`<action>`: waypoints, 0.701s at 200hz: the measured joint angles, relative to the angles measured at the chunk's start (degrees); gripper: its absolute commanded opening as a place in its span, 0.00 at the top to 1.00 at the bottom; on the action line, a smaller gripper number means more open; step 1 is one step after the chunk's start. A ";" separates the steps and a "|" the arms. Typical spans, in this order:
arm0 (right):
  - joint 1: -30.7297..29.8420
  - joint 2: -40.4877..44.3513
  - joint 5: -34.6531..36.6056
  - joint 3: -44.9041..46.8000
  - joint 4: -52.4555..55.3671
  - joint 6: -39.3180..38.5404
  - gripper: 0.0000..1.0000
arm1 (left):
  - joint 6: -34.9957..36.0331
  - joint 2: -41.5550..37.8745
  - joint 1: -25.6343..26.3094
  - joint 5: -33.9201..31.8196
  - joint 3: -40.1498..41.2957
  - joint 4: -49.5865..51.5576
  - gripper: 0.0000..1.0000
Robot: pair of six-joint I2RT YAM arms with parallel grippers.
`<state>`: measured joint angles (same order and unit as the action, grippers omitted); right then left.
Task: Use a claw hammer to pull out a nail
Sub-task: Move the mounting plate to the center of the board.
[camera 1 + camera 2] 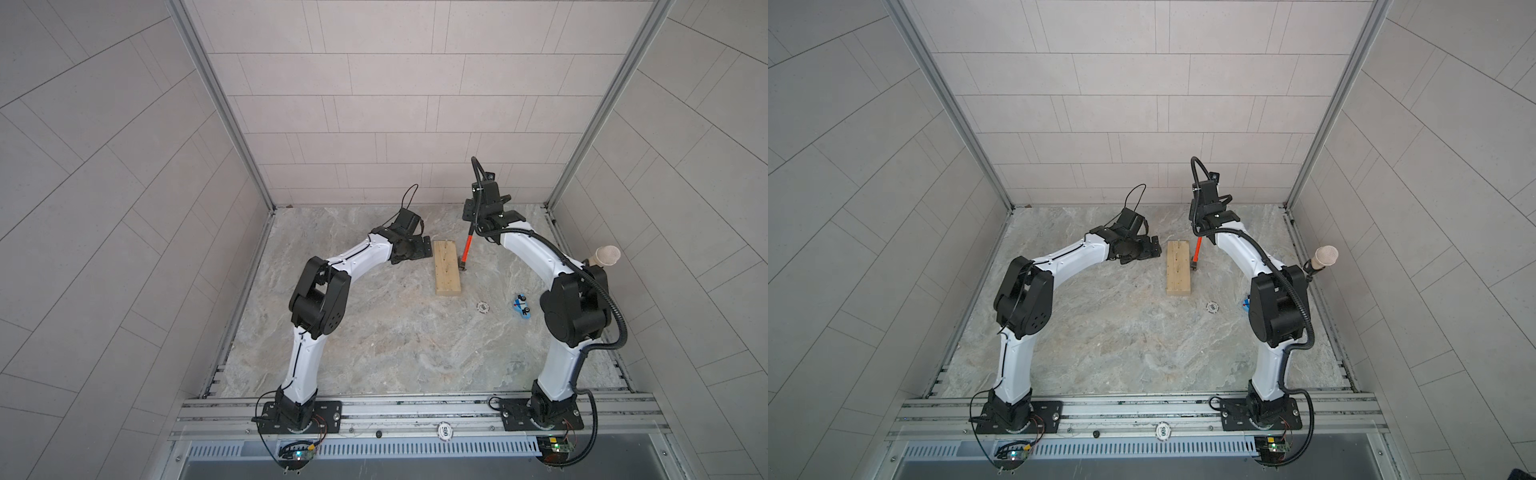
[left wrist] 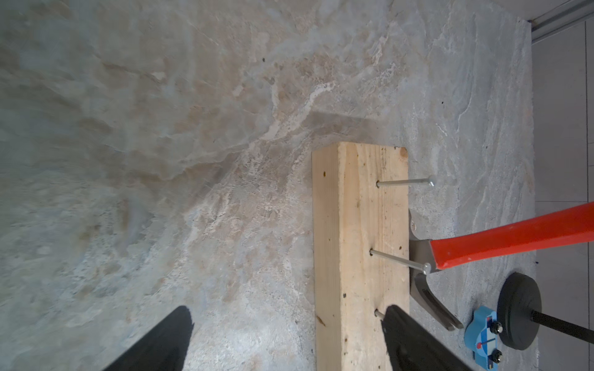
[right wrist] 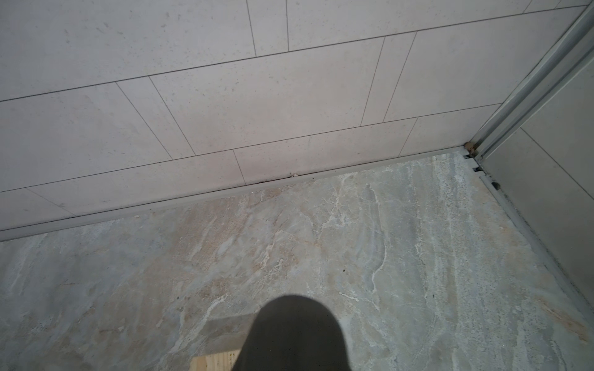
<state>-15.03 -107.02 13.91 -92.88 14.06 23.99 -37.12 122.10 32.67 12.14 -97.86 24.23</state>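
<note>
Left gripper [image 1: 419,249]: fingers [image 2: 160,340] spread wide, holding nothing, their bases cut off at the wrist view's edge. One finger half-covers the third nail. Pine block [image 1: 446,268]: pale, rough-grained, rectangular. Three steel nails [image 2: 400,260] stand proud of it. Claw hammer [image 1: 467,246] hangs just right of the block, forked claw by the middle nail; contact unclear. Right gripper [image 1: 473,224] is clenched on its handle, fingertips hidden. One chip [image 1: 482,307], one blue toy car [image 1: 521,306].
</note>
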 measured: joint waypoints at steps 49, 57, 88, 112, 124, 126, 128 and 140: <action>-3.13 0.37 0.02 0.24 1.11 1.75 1.00 | -1.95 2.45 0.90 4.57 0.04 -2.27 0.15; -3.54 0.42 0.00 0.24 1.29 1.86 1.00 | -2.10 2.54 0.96 5.22 0.33 -2.86 0.18; -4.63 0.68 0.04 0.24 2.36 2.58 1.00 | -3.26 2.58 1.16 6.95 2.58 -4.61 0.31; -5.46 0.76 0.20 0.22 2.95 2.82 1.00 | -3.74 2.43 1.14 7.65 5.66 -6.88 0.39; -6.01 0.76 0.31 0.20 2.99 2.89 1.00 | -4.52 2.25 1.05 7.98 7.91 -7.87 0.43; -6.03 0.76 0.33 0.20 2.99 2.86 1.00 | -4.42 2.14 1.01 8.07 8.28 -8.35 0.44; -6.25 0.76 0.46 0.15 3.02 2.82 1.00 | -4.52 1.95 0.96 8.17 8.68 -8.90 0.44; -6.86 0.76 0.59 -0.02 3.34 2.84 1.00 | -4.70 0.94 1.01 8.35 10.38 -10.12 0.45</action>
<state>-21.89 -106.26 14.50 -92.90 17.41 26.83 -41.82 123.04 33.67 20.49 -87.48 14.11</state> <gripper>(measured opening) 0.220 0.560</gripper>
